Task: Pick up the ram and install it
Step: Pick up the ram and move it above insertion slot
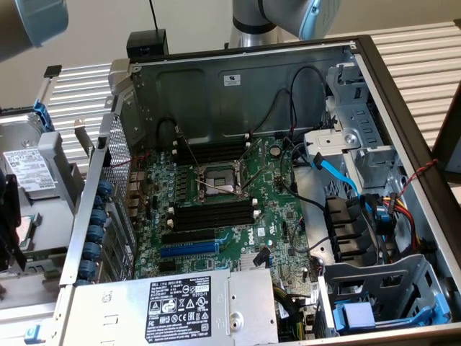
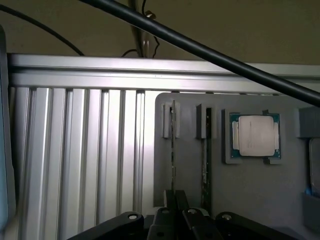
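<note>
Gripper (image 2: 176, 197), seen in the wrist view, was clenched narrowly on the ram (image 2: 173, 150) - a thin green stick standing on edge in a slot of the grey tray (image 2: 240, 195), its upper edge passing between the two dark fingertips. Just beside it in the neighbouring slot stood a second memory stick (image 2: 205, 160), also on edge and clear of the fingers. A processor (image 2: 255, 135) lay flat in its own recess of the same tray, near the second stick. The tray rested against a ribbed aluminium surface (image 2: 75, 160), and a black cable (image 2: 225, 57) crossed the wrist view diagonally. In the exterior view, the open computer case (image 1: 216, 94) lay with its motherboard (image 1: 277, 209) exposed - two banks of black memory slots (image 1: 216, 214) flanked the central processor socket (image 1: 220, 180), with a blue expansion slot (image 1: 189, 249) and the power supply (image 1: 180, 303) nearer the camera. Part of the robot arm (image 1: 281, 18) showed above the case.
</note>
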`<state>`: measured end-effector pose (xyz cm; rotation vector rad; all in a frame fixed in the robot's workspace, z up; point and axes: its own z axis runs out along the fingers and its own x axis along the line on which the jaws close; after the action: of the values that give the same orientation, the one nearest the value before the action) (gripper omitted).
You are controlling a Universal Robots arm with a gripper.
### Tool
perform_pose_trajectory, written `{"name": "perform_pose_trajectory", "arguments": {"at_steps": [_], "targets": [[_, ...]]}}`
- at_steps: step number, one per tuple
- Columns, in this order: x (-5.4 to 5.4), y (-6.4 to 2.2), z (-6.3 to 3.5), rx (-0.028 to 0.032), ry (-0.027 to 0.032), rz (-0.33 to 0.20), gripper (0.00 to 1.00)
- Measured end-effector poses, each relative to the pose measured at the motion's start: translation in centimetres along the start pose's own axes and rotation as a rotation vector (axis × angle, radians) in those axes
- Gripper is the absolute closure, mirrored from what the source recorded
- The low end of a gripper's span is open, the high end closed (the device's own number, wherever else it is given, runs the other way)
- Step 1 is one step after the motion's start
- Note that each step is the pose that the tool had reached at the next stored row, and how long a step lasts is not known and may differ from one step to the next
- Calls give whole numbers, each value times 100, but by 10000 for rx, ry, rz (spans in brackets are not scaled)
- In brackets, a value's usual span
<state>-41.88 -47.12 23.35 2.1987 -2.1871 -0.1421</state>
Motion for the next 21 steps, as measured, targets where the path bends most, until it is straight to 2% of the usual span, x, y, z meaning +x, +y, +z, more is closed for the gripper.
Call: {"name": "perform_pose_trajectory", "arguments": {"at_steps": [4, 21], "targets": [[-4, 8, -104, -33, 1, 1, 88], [-27, 57, -710, -166, 0, 6, 88]]}}
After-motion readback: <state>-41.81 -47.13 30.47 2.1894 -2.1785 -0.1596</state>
